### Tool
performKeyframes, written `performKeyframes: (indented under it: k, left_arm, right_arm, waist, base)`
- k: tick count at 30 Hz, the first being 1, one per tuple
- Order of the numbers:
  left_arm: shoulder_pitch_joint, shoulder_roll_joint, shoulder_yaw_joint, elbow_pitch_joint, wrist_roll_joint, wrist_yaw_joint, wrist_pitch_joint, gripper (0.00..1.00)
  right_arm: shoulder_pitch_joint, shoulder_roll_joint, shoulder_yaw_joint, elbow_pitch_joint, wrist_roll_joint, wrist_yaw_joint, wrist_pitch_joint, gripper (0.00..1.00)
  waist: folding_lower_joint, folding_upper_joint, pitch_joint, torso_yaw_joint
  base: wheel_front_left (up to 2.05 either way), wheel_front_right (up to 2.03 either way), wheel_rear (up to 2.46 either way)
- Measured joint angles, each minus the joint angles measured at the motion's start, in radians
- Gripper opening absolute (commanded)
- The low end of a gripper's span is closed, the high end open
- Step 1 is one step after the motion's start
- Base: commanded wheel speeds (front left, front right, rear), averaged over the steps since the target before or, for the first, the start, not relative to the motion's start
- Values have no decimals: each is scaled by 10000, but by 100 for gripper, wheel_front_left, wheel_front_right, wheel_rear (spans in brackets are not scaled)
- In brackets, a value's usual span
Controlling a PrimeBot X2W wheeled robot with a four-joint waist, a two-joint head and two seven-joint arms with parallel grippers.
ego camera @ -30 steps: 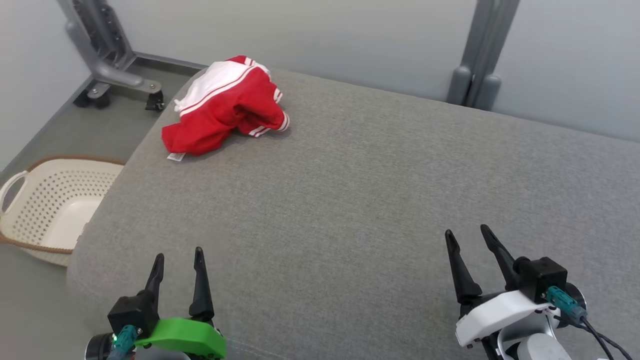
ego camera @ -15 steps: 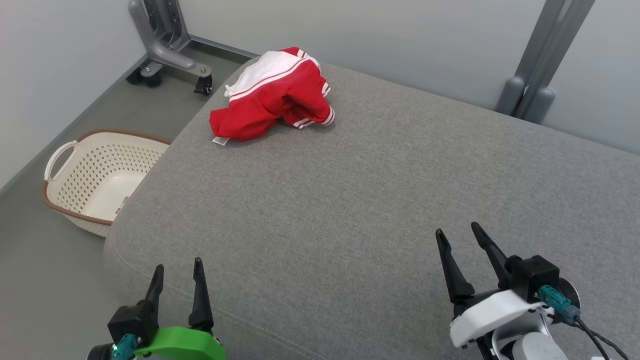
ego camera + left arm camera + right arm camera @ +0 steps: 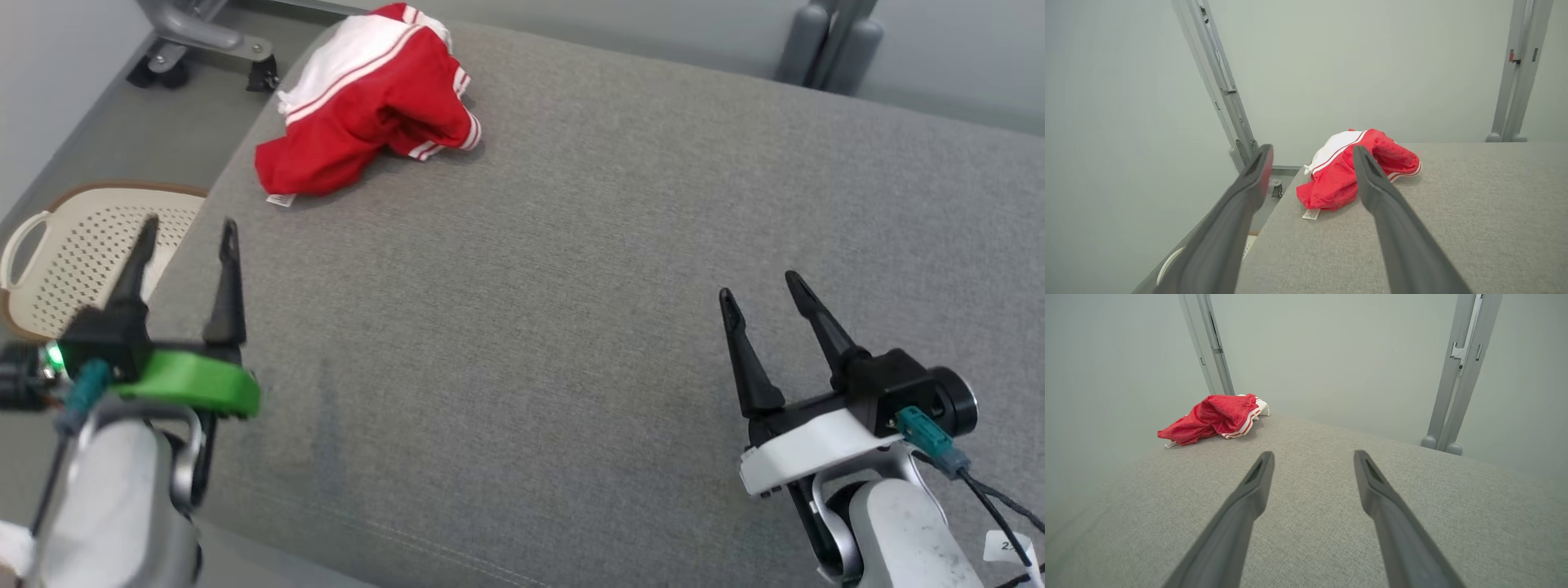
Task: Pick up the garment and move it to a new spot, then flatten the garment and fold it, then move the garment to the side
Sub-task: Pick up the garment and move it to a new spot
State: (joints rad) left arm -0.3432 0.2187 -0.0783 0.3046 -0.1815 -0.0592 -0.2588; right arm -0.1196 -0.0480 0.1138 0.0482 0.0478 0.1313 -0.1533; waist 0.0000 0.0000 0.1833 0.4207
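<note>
Both open, both empty: left gripper [image 3: 189, 220] at the cushion [image 3: 531, 310] edge, right gripper [image 3: 758, 284] well apart, garment [image 3: 359, 106] crumpled at the far corner.

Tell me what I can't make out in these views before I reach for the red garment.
Garment: bunched in a heap in every view; its own folds hide its shape and underside.
Label at its edge: print too small, head view.
Basket: head view, cut off by the left edge, partly behind the left gripper.
Wheeled frame: head view, cut off by the top edge.
</note>
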Motion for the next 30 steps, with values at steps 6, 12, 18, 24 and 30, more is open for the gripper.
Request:
performKeyframes:
  k: [6,12,18,24,30]
  left_arm:
    - [-3029,943,-299,1127,98,-472,1007,100]
    - [-5138,1484,-579,3310,-33,-612,2197,100]
    - [-6171,1430,-706,5087,-443,-652,2612,100]
    - [-6600,1463,-809,6228,-782,-685,2470,100]
    - [-6985,1607,-828,6844,-761,-539,1432,0]
  right_arm:
    - [-327,-2,-46,-1070,-272,0,215,100]
    - [-468,-46,-48,-2142,-529,0,514,100]
    - [-547,-54,-58,-2594,-594,-2,593,100]
    - [-697,-48,-330,-2650,-619,0,458,100]
    - [-815,-29,-518,-2403,-616,0,272,100]
  waist:
    - [0,0,818,-778]
    - [0,0,1711,-1601]
    - [1,0,2701,-2238]
    - [1,0,3536,-2791]
    - [2,0,3942,-3240]
  base:
    - [0,0,0]
    - [0,0,0]
    - [0,0,0]
    - [0,0,0]
    - [0,0,0]
